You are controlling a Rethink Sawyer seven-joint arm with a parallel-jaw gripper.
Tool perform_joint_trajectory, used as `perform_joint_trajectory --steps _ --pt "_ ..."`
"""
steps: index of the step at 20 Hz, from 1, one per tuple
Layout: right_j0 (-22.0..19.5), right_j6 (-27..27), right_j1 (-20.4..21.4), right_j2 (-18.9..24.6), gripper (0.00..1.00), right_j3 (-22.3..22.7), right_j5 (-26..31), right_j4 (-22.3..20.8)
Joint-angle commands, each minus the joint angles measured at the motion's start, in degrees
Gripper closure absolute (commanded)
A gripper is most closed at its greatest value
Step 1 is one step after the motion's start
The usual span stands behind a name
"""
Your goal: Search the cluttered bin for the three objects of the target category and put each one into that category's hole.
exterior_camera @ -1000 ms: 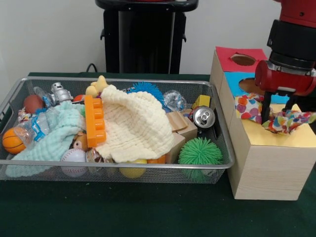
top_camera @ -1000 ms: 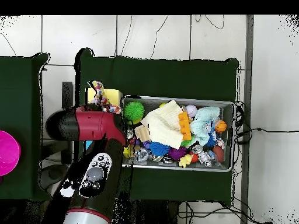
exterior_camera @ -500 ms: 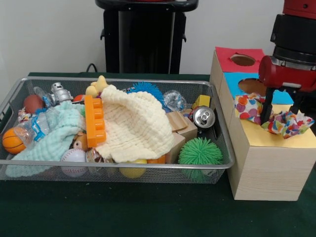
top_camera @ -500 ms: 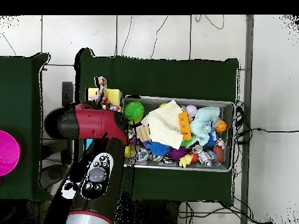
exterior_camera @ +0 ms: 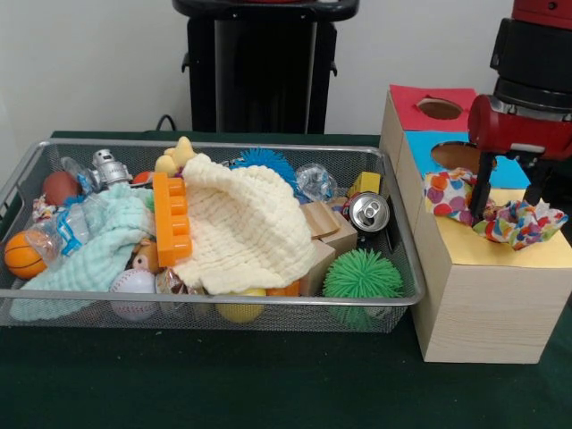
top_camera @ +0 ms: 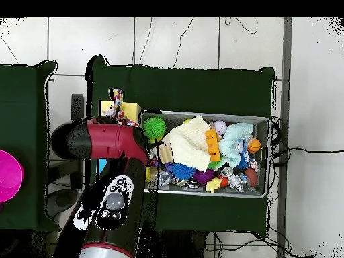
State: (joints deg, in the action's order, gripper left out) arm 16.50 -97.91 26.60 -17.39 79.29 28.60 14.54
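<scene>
Nearest on the green worktop point(exterior_camera: 223, 380) sits a wire bin point(exterior_camera: 214, 308) w/ lots of toys. At its front are a white baseball point(exterior_camera: 132, 288) and a spiky green ball point(exterior_camera: 361, 275). A bit further in lie a mint cloth point(exterior_camera: 94, 255), an orange toy block point(exterior_camera: 172, 219) and a big cream cloth point(exterior_camera: 246, 228) (it covers much of the middle). A silver can point(exterior_camera: 368, 213) lies by the bin's right wall. At the back are a small robot toy point(exterior_camera: 109, 167) and a spiky blue ball point(exterior_camera: 264, 161). Right of the bin is a wood box point(exterior_camera: 478, 299) w/ yellow, blue and red tops. A spotty, many-colored cloth point(exterior_camera: 514, 219) lies crumpled on the yellow top. The gripper point(exterior_camera: 505, 201) sits right at that cloth w/ its black fingers point(exterior_camera: 483, 192) down on it, but it's open and doesn't grip the cloth.
</scene>
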Motion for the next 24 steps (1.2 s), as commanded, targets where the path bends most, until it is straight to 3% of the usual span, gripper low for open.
perform_joint_trajectory --steps 1,8,20,21,24 --pt "-0.2 -7.4 2.0 5.5 0.00 -0.8 13.4 0.0" --pt "1.7 -9.2 2.3 5.3 0.00 -2.1 16.4 0.1" --pt "2.2 -8.0 5.9 5.4 0.00 3.0 14.7 -0.2" --pt "2.2 -8.1 6.0 5.5 1.00 3.2 14.5 -0.3" --pt "2.2 -7.9 6.4 5.6 1.00 4.1 14.1 -0.3"
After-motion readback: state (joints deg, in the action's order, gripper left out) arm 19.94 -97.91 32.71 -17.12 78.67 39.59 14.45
